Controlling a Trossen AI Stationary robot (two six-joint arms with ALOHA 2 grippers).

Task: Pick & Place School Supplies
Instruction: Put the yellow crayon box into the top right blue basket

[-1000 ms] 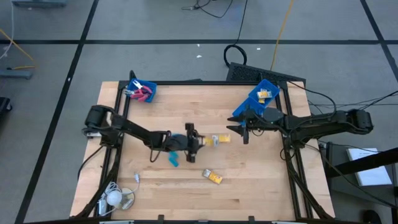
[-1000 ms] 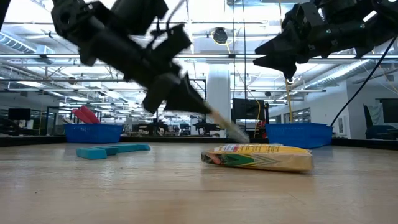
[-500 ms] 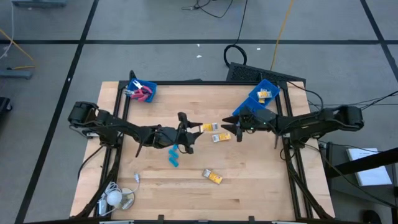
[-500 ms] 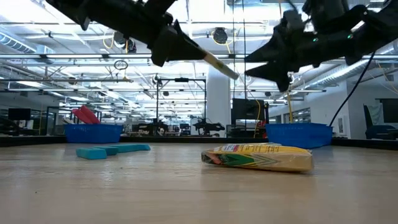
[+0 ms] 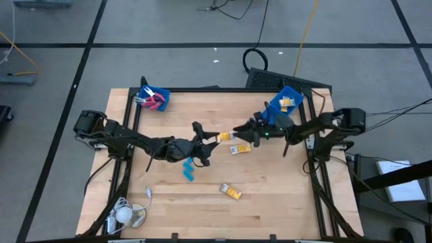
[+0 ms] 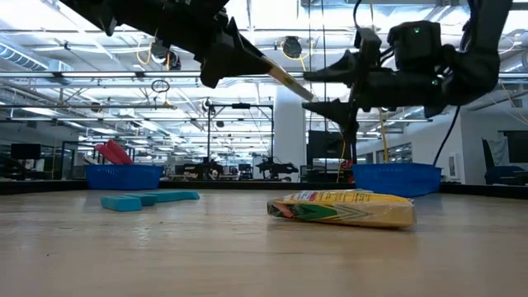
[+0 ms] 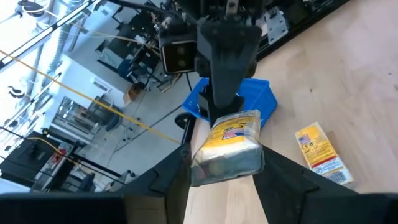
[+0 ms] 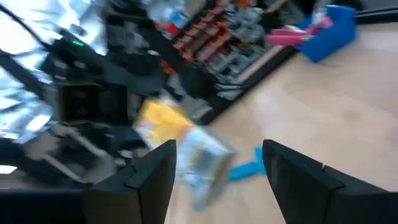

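Observation:
My left gripper [image 5: 208, 143] is shut on a yellow packet [image 5: 223, 137], high above the table's middle. My right gripper [image 5: 237, 132] is open just to its right. In the low view its fingers stand one above and one below the packet's free end [image 6: 304, 92], and I see no touch. A second yellow packet [image 5: 240, 148] lies flat below them. A third [image 5: 231, 192] lies nearer the front. Light-blue pieces [image 5: 187, 170] lie left of the middle. My left gripper pinches one short end of the packet [image 7: 225, 163] between its two fingers. The fingers come from the table's left, slanting a little down, and lie along the packet. The packet sticks out past the fingertips toward my right gripper, lifted clear of the table.
A blue bin [image 5: 154, 99] with pink-handled scissors stands at the far left corner. A blue bin [image 5: 283, 104] with yellow packets stands at the far right. A white round object with a cord [image 5: 125, 214] lies at the near left corner.
My left gripper has risen from just above the table with the yellow packet, which now hangs high and clear, and has drawn back a little toward the table's left. My right gripper has moved toward the table's left, up to the packet's free end.

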